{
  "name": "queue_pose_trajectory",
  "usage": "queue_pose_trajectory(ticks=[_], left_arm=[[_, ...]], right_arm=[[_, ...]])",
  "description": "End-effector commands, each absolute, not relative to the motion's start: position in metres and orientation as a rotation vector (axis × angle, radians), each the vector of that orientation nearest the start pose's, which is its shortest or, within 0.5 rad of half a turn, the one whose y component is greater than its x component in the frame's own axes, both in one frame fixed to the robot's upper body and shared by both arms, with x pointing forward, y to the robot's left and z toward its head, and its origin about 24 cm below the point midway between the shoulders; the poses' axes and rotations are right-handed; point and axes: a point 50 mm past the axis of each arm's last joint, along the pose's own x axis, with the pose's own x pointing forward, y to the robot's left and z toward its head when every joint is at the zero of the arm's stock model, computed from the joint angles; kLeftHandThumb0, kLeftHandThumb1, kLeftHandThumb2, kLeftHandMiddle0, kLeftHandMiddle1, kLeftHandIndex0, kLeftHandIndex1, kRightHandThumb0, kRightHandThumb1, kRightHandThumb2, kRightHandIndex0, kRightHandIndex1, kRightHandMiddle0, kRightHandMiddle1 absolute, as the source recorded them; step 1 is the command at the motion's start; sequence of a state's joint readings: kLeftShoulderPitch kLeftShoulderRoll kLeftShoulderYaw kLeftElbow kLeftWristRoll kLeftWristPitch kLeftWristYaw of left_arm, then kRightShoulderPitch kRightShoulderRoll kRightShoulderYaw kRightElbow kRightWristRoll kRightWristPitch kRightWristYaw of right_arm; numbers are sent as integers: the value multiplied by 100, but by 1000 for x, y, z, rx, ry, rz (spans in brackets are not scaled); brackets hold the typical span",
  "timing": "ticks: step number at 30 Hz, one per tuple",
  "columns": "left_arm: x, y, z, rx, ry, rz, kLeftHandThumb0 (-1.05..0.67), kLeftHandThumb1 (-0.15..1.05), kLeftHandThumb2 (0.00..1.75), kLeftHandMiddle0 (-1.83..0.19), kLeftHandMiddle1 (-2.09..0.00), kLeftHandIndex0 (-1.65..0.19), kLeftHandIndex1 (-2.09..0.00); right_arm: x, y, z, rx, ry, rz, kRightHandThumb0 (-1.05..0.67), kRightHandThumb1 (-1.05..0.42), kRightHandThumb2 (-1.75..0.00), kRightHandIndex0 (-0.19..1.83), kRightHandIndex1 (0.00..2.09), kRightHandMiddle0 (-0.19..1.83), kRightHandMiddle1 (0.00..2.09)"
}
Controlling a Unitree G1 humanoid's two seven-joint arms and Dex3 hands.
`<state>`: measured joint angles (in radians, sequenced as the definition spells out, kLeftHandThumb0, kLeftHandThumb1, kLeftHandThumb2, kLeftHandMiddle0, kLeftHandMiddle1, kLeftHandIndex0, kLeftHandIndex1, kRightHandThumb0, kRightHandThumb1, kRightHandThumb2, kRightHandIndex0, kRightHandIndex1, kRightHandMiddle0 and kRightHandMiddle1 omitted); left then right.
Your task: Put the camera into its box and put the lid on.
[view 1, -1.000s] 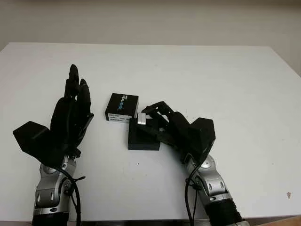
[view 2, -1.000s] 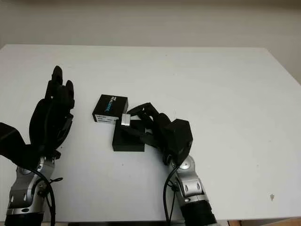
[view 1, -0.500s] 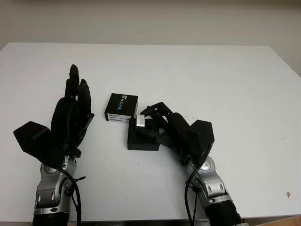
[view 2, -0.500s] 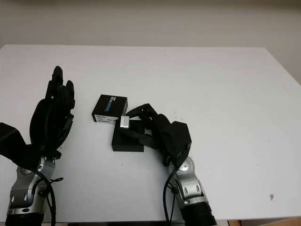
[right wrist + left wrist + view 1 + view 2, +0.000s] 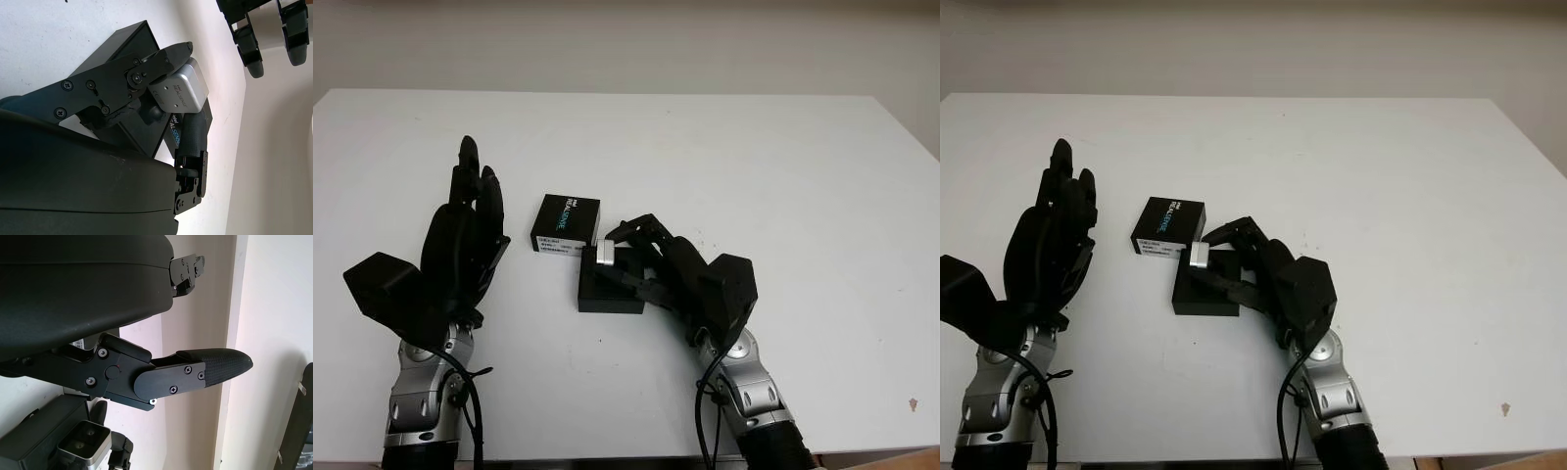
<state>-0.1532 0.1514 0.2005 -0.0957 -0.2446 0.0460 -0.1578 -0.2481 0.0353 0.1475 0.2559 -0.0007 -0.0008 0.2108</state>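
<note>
Camera (image 5: 606, 255) clenched in right hand (image 5: 651, 264), poised over box (image 5: 610, 288) mid-frame; lid (image 5: 566, 224) upper-left; left hand (image 5: 460, 245) released.

Even, soft light falls across the white counter (image 5: 783, 176), bright without glare. My right hand (image 5: 651, 264) and left hand (image 5: 460, 250) cast only faint, diffuse shadows beneath them. In my wrist views the black shells sit very close and look soft, with a mild sheen along their curves.
</note>
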Motion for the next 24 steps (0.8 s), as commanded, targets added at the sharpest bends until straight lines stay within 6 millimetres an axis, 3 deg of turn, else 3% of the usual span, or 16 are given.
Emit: queue_pose_trajectory(ticks=[1, 7, 10, 12, 13, 14, 16, 18, 24], left_arm=[[276, 203, 109, -86, -247, -29, -78, 105, 56, 19, 0, 19, 0], [276, 203, 109, -87, -247, -28, -79, 105, 56, 19, 0, 19, 0], [275, 203, 109, -92, -248, -30, -78, 105, 55, 19, 0, 19, 0], [275, 204, 110, -87, -246, -29, -78, 105, 55, 19, 0, 19, 0], [275, 204, 110, -84, -245, -27, -78, 105, 55, 19, 0, 19, 0], [275, 204, 110, -79, -246, -30, -79, 105, 55, 19, 0, 19, 0], [275, 204, 110, -75, -247, -34, -77, 105, 57, 19, 0, 19, 0], [275, 204, 109, -78, -247, -30, -77, 105, 57, 19, 0, 19, 0], [274, 206, 109, -83, -244, -31, -78, 105, 56, 19, 0, 19, 0]], right_arm=[[281, -68, 32, 4, 81, 457, -41, -105, -6, 18, 9, 16, 177], [280, -67, 32, -45, 67, 464, -43, -105, -6, 18, 9, 14, 177], [280, -68, 36, -221, 4, 516, -46, -104, -8, 15, 8, 10, 173], [279, -70, 41, -388, -73, 571, -49, -102, -6, 8, 4, -3, 152], [279, -70, 43, -437, -97, 585, -52, -99, -5, 2, 2, -9, 130], [279, -72, 47, -493, -129, 598, -53, -98, -5, 0, 2, -10, 120], [279, -76, 54, -576, -181, 608, -56, -94, -5, -12, 2, -11, 76], [280, -81, 59, -629, -219, 605, -58, -92, -5, -17, 2, -8, 50], [284, -101, 82, -795, -327, 563, -61, -89, -5, -19, 0, -6, 32]])
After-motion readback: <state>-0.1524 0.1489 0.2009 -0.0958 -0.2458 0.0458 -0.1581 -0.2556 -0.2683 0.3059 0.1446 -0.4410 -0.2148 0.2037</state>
